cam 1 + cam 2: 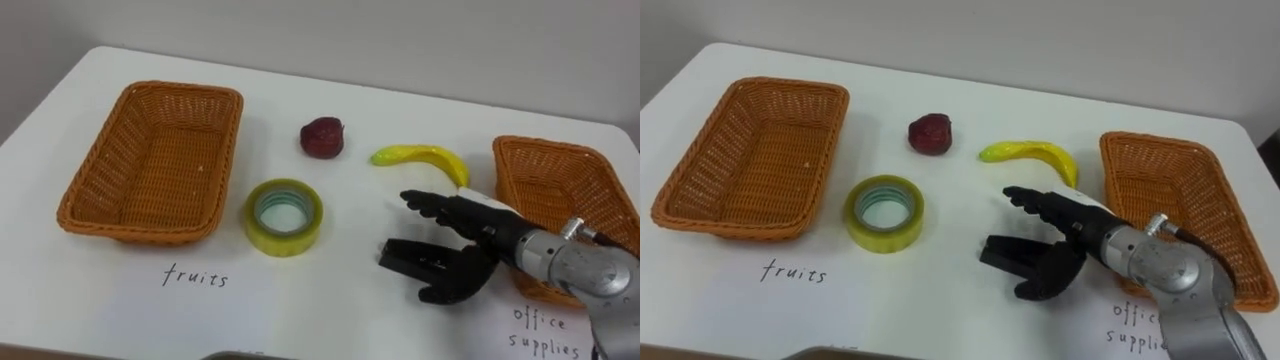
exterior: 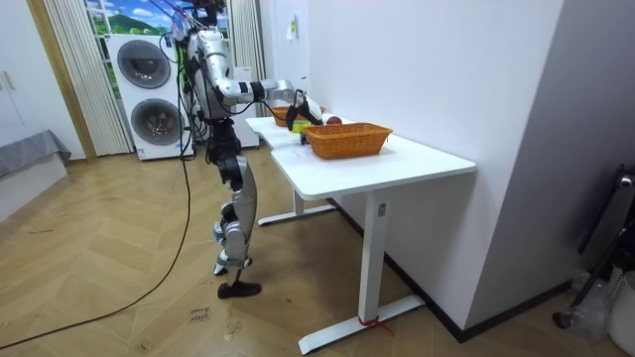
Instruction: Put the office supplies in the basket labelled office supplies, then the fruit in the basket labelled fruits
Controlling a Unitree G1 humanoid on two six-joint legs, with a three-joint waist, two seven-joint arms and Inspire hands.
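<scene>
A yellow roll of tape lies at the table's middle, just right of the empty left basket marked for fruit. A dark red fruit and a yellow banana lie further back. My right hand hovers low over the table between the tape and the right basket, marked for office supplies. It is open, fingers stretched toward the tape, and holds nothing. The banana lies just behind its fingertips. In the room view I stand at the table's long front side with this arm reaching over it.
The white table has handwritten labels in front of each basket. In the room view a wall runs along the table's far side, and stacked washing machines stand behind me on the wooden floor.
</scene>
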